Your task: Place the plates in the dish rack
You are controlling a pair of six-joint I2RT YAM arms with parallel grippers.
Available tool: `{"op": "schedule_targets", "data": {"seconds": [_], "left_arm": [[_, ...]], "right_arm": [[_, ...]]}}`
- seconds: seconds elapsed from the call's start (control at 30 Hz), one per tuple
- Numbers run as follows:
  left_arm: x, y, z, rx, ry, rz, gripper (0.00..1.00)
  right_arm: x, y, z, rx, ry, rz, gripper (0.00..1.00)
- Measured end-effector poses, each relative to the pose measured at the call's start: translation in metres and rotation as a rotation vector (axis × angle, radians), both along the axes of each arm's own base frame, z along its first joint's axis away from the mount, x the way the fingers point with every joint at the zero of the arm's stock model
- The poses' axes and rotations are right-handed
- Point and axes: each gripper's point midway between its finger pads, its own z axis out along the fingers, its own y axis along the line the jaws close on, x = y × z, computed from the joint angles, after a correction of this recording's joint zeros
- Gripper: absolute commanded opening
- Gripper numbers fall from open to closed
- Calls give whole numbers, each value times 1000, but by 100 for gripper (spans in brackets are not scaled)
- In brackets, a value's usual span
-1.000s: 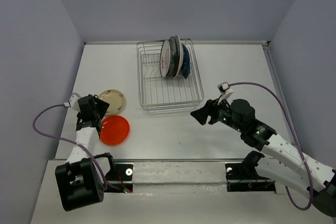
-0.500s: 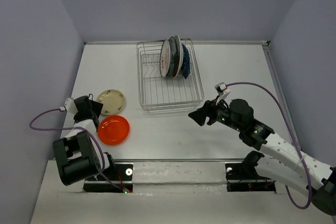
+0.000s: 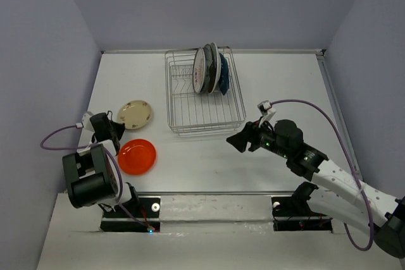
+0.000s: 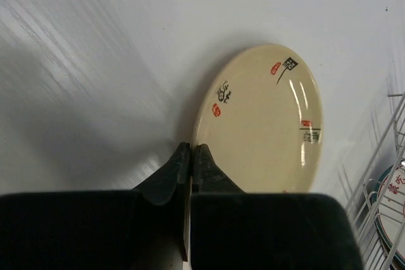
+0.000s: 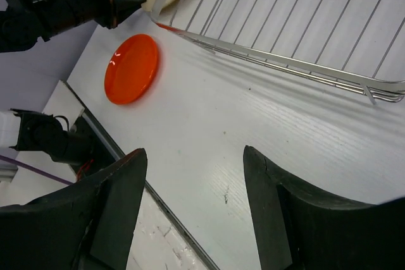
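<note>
A cream plate (image 3: 136, 114) (image 4: 266, 124) sits tilted at the left of the table. My left gripper (image 3: 118, 126) (image 4: 192, 150) is shut on its near rim, pinching the edge between both fingers. The glossy orange plate (image 3: 137, 156) (image 5: 131, 69) lies flat just in front of it. The dish rack (image 3: 205, 129) (image 5: 297, 61) stands at the back centre, with several plates (image 3: 211, 69) upright at its far end. My right gripper (image 3: 235, 141) (image 5: 193, 153) is open over bare table by the rack's near right corner, holding nothing.
Grey walls close the table on the left, right and back. A metal strip (image 3: 209, 203) runs along the near edge by the arm bases. A purple cable (image 3: 304, 102) loops over the right arm.
The left gripper has closed on the cream plate's rim, and the plate has shifted a little away and tilted. The right gripper has crept slightly left.
</note>
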Motion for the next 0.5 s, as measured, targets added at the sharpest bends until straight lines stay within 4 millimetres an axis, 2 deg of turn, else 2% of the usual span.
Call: {"op": "schedule_targets", "data": {"seconds": [0.23, 0.33, 0.5], "left_arm": [[-4, -2, 18, 14, -61, 4, 6], [-4, -6, 38, 12, -131, -4, 6], [-3, -13, 89, 36, -284, -30, 6]], "right_arm": [[3, 5, -10, -23, 38, 4, 68], [6, 10, 0, -10, 36, 15, 69], [14, 21, 28, 23, 6, 30, 76]]}}
